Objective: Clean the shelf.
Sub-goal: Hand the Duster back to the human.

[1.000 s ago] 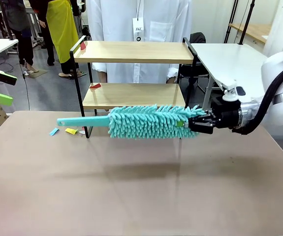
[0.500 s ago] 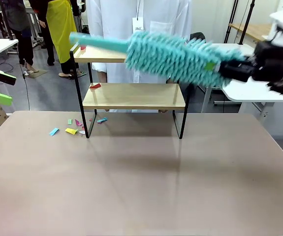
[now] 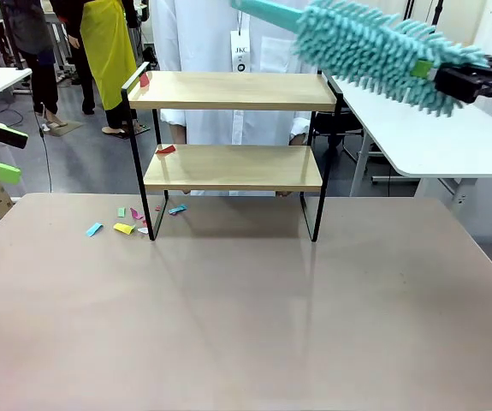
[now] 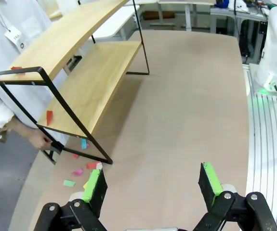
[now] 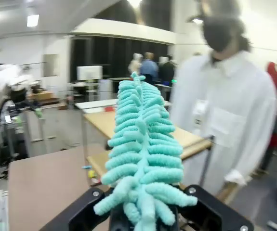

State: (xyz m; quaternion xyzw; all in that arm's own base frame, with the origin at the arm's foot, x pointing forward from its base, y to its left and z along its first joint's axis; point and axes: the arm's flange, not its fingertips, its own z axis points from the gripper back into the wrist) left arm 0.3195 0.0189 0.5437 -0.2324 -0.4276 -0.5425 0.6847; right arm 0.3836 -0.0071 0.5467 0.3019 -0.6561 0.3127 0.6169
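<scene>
My right pincer (image 3: 472, 79) is clamped on the fluffy end of a teal duster (image 3: 382, 51), holding it up high at the right, above the level of the shelf (image 3: 233, 128). The duster slants up and to the left from my grip, its smooth handle (image 3: 267, 12) pointing toward the person in the white coat (image 3: 228, 34) who stands behind the shelf. From my right wrist the fuzzy fronds rise straight up between my fingers (the picture there is rather blurred), with the shelf and the person beyond.

The shelf stands on the far part of the beige table (image 3: 246, 317), left of the middle, two pale wooden boards in a thin black frame. A red scrap (image 3: 145, 80) lies at the left end of the top board and another red scrap (image 3: 166, 149) at the left end of the lower one. More paper bits (image 3: 124, 228), blue, yellow and pink, lie on the table beside the shelf's left foot.

My left pincer (image 4: 152, 185) hangs with its green-padded fingers (image 4: 94, 185) spread wide and nothing between them, over the table near that littered corner of the shelf. A white table (image 3: 417, 120) stands to the right behind.
</scene>
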